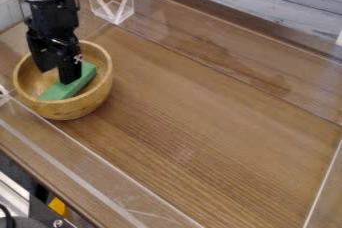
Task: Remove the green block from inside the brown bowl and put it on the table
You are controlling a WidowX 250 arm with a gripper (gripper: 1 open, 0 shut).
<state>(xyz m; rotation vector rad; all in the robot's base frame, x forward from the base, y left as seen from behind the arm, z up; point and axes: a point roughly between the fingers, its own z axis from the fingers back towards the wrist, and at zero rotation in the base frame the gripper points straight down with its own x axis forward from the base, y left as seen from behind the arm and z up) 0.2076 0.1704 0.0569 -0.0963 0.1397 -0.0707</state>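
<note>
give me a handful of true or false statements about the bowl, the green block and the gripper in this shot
1. The small flat bright green block lies inside the round light-brown wooden bowl. True.
2. The black gripper is lowered into the bowl, its jaws open above the block. True.
3. The bowl sits at the right end of the brown wood-grain table. False: it sits at the left end, near the corner.
4. The block already rests on the tabletop. False: it is in the bowl.
5. Low clear plastic walls edge the table. True.
</note>
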